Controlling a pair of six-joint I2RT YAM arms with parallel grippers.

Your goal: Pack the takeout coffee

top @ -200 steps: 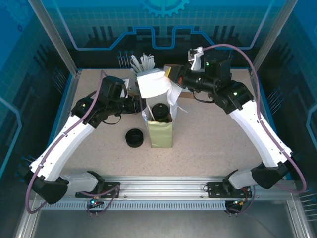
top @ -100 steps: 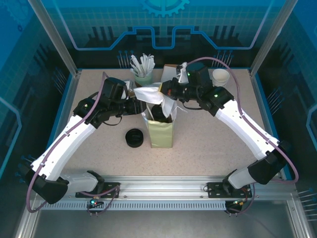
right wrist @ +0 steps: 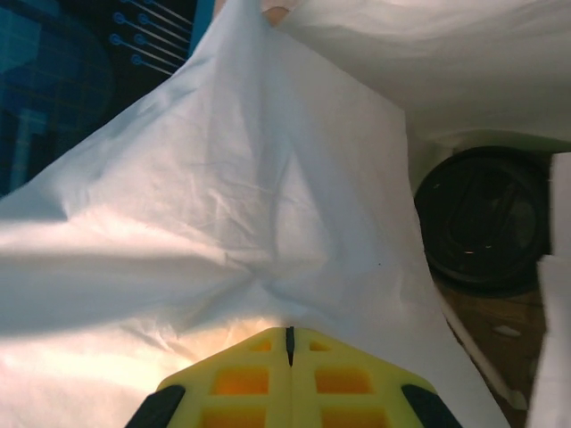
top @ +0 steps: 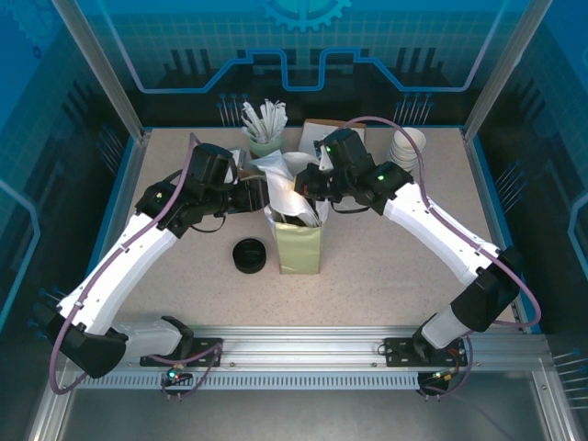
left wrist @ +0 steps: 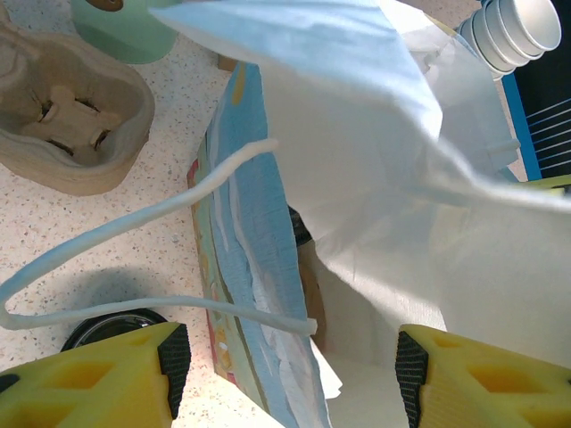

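Nearest the arm bases, a low black stack of round plastic lids (top: pixel 249 255) is seen, left alone. Just beside it stands the tall pale green paper bag (top: pixel 299 246), with its mouth open. The small paper coffee cup with a round black plastic lid (right wrist: pixel 486 223) is already down inside the bag. Its dark lid is seen just past the edge of a sheet.

The left gripper (top: pixel 256 197) is parked at the bag's left wall. Its 2 fingers are spread apart, the wall runs between them, and nothing is pinched. It is kept where it was 1 second ago.

The right gripper (right wrist: pixel 287 334) is squeezed tight on a thin white paper sheet (right wrist: pixel 250 205). 1 second ago this sheet was held high behind the bag. Now it is brought down to the bag's mouth and draped over the cup. So the coffee is judged to be packed, and the sheet is being tucked in on top.

Farther back, a brown cardboard cup tray (left wrist: pixel 62 116), a green pot of white sticks (top: pixel 265 129) and a stack of white paper cups (top: pixel 407 145) are left untouched.
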